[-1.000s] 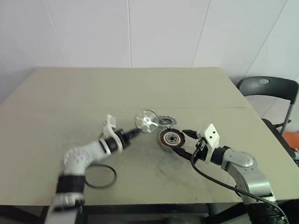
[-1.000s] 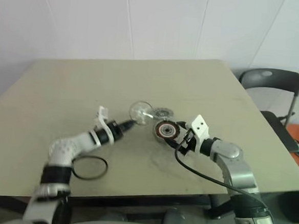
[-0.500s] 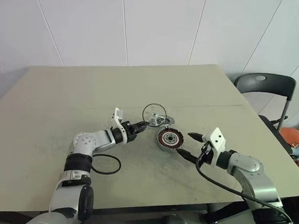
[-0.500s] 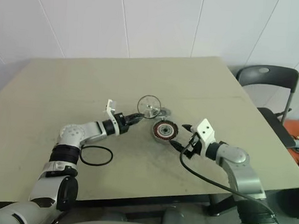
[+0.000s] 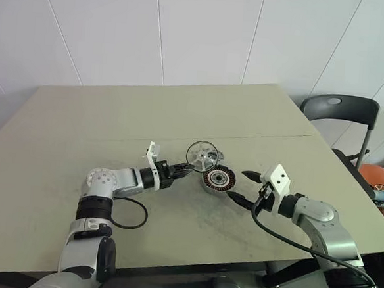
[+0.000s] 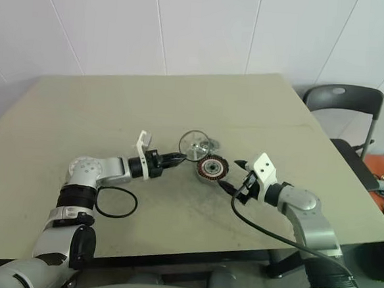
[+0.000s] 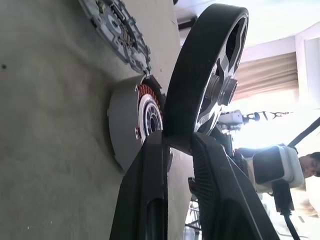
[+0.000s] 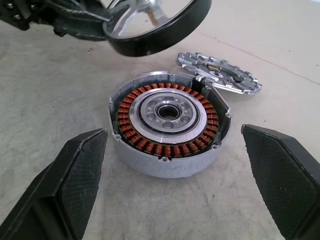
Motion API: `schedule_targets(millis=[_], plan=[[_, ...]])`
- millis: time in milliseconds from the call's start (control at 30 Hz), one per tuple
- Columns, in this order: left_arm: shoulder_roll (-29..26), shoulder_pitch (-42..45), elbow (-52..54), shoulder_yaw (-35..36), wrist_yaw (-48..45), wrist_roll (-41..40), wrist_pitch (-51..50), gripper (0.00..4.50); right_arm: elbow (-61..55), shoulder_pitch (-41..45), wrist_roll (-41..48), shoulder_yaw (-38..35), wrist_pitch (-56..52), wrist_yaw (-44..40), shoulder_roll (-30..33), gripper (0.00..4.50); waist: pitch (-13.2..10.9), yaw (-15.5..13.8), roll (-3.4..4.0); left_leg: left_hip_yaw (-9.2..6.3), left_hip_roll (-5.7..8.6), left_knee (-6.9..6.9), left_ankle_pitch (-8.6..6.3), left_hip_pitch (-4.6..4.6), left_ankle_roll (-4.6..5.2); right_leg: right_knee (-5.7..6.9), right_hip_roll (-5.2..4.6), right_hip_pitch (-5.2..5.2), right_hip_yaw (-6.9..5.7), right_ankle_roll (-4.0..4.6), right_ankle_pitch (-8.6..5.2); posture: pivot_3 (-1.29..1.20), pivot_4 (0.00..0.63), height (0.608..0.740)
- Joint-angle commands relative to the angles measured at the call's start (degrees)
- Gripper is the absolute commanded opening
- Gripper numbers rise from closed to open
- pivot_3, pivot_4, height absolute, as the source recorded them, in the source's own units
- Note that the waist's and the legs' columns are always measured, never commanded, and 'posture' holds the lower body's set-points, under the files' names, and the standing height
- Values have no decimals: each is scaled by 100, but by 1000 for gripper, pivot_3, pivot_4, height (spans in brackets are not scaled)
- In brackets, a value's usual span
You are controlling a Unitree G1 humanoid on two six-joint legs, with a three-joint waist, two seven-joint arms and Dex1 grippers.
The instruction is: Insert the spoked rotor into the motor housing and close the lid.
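While my left gripper (image 7: 177, 145) pinches the dark rim of the spoked rotor (image 5: 202, 154), I hold it tilted in the air just above the motor housing (image 8: 168, 127) on the table (image 5: 81, 129). Beyond it lies the lid (image 8: 218, 72). My right gripper (image 5: 238, 185) stands spread wide beside the housing, grasping nothing.

black-rimmed silver spoked rotor (image 5: 202, 155), copper-wound silver motor housing (image 8: 169, 127), grey dark-slotted lid (image 8: 218, 72), beige table (image 5: 80, 136)
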State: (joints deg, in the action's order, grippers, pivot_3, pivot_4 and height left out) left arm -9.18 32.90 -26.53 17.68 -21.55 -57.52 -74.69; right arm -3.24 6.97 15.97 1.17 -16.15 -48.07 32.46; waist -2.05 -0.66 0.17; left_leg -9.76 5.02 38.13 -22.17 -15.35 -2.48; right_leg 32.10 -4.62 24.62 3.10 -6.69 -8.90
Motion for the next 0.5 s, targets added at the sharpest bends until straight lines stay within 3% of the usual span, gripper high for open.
schedule_targets(millis=[33, 500], plan=[[-13, 45, 179, -59, -177, 88, -34, 435, -48, 79, 14, -148, 120, 30, 33, 4500, 0, 0, 0, 0, 0, 0, 0, 0, 0, 0, 0, 0, 0, 4, 3, 0, 0, 740], [235, 213, -41, -350, -515, 447, -51, 435, -38, 109, 10, -111, 127, 122, -3, 4500, 0, 4, 0, 1, 0, 0, 0, -3, 0, 0, 0, -1, 0, 4, 2, 0, 0, 740]])
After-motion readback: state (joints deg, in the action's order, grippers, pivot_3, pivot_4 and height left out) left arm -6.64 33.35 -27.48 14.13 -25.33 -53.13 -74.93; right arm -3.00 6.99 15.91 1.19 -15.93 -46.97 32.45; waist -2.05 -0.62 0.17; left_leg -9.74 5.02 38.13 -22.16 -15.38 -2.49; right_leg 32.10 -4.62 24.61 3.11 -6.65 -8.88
